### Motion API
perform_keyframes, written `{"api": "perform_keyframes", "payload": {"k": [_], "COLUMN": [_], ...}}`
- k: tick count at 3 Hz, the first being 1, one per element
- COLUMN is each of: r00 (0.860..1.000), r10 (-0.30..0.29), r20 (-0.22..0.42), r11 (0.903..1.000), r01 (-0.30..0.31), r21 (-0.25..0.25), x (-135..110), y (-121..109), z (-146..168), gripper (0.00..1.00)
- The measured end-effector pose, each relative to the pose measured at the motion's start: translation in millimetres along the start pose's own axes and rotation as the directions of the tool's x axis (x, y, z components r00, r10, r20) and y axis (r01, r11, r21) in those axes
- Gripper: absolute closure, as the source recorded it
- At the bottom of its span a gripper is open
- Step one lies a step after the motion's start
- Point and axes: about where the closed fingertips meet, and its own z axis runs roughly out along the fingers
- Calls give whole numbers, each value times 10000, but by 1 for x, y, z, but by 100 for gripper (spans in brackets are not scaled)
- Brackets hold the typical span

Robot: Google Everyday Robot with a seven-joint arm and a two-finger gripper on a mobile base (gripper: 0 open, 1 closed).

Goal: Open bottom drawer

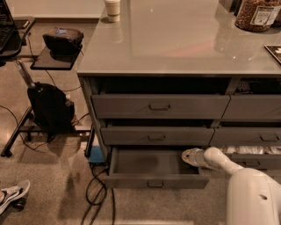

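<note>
The bottom drawer (154,181) of the left stack stands pulled out toward me. Its plain grey inside shows, and a small rectangular handle (155,184) sits centred on its low front. My gripper (189,157) is at the end of the white arm (219,161). It sits over the right rear part of the open drawer, just below the middle drawer's front, pointing left. The arm reaches in from the lower right.
Two taller drawers (160,107) (156,136) sit above, slightly ajar. A right-hand drawer (250,150) holds white items. The grey countertop (175,39) carries a cup (113,9) and a jar (257,15). A black backpack (49,109), cables (94,189) and a shoe (11,195) are on the floor at left.
</note>
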Motion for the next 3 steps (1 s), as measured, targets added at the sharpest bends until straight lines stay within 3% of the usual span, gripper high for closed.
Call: {"api": "perform_keyframes", "payload": {"k": [2,3], "r00": [9907,9846], "r10": [1346,1727], "r20": [-205,-259], "r11": [9908,9841], "r01": [-1349,-1736], "r21": [-144,-369], "x": [32,41], "y": [24,33], "z": [19,25], "gripper": [100,100]}}
